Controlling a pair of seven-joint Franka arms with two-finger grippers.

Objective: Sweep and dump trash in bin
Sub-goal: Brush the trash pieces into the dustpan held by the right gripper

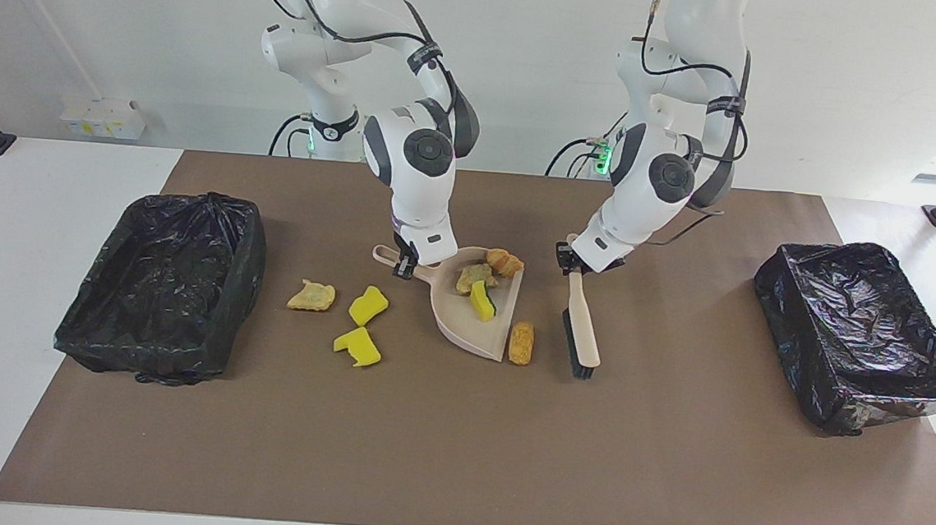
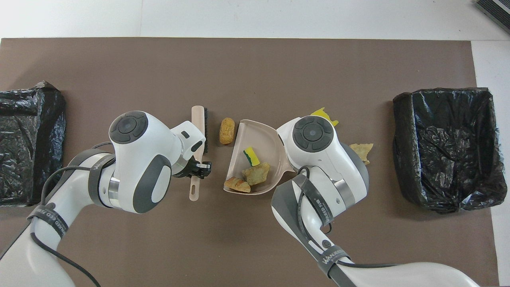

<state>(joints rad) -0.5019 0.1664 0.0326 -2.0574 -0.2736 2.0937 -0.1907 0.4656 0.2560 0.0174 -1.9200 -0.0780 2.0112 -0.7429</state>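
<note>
My right gripper [image 1: 404,266] is shut on the handle of the beige dustpan [image 1: 467,332], which rests on the mat. Three trash pieces lie in the pan: a brown bread-like piece [image 1: 504,261], a tan piece [image 1: 475,277] and a yellow-green sponge [image 1: 483,301]. An orange-brown piece [image 1: 521,343] lies just outside the pan's mouth, between it and the brush [image 1: 582,332]. My left gripper [image 1: 573,262] is shut on the brush handle, and the bristles are on the mat. A tan piece [image 1: 311,295] and two yellow chunks [image 1: 368,305] [image 1: 358,346] lie on the mat toward the right arm's end.
Two bins lined with black bags stand on the brown mat, one at the right arm's end [image 1: 105,270] and one at the left arm's end [image 1: 878,406]. In the overhead view the right arm covers the pan's handle and part of the loose trash [image 2: 361,150].
</note>
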